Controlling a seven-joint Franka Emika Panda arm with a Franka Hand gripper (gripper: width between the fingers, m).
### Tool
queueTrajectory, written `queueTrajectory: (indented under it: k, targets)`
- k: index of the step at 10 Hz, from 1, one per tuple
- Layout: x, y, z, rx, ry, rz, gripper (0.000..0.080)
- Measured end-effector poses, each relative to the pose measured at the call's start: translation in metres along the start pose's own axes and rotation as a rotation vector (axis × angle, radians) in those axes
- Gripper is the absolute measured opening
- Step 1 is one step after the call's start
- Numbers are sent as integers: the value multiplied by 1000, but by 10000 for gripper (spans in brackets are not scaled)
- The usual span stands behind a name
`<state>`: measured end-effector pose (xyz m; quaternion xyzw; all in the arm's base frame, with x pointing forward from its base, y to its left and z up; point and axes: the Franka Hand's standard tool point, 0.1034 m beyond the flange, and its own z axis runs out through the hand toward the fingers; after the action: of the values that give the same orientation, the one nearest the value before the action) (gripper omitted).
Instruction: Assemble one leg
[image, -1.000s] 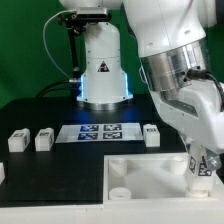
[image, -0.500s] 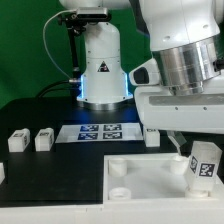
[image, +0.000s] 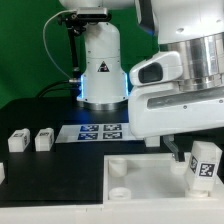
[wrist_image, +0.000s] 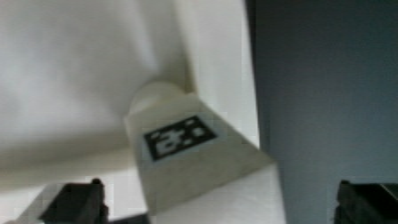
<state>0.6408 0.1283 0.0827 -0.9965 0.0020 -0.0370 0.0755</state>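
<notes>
A small white leg (image: 205, 165), a squared-off block with a black-and-white square tag on one face, stands slightly tilted at the near corner of a flat white plate (image: 150, 192), on the exterior view's right. Its sides look smooth and matte and its edges crisp. The tag faces the exterior camera.

In the wrist view the leg (wrist_image: 187, 150) rises between the gripper (wrist_image: 219, 203), whose two dark fingertips (wrist_image: 75, 200) stand wide apart, with a clear gap on each side of the block: the jaws are spread and grip nothing. Whether the leg's foot sits in a socket cannot be told.

The plate is thick, with a round socket (image: 118, 170) sunk near its corner on the exterior view's left. It lies on a black table (image: 50, 190). Behind it lies the thin marker board (image: 100, 131), and two more small white blocks (image: 17, 141) (image: 44, 140) stand well apart from the plate, toward the exterior view's left. The glossy white arm (image: 185, 90) hangs over the leg.
</notes>
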Motion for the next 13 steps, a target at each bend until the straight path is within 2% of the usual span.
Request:
queueTrajectory:
  k: [1, 3, 4, 5, 8, 13]
  targets:
    - [0, 0, 0, 2, 0, 13, 649]
    - [0, 0, 1, 2, -1, 42, 411]
    - [0, 0, 0, 4, 1, 136, 411]
    - [1, 1, 0, 4, 4, 211, 324]
    - [3, 4, 0, 6, 10, 493, 324]
    - [7, 17, -1, 102, 32, 1114, 324]
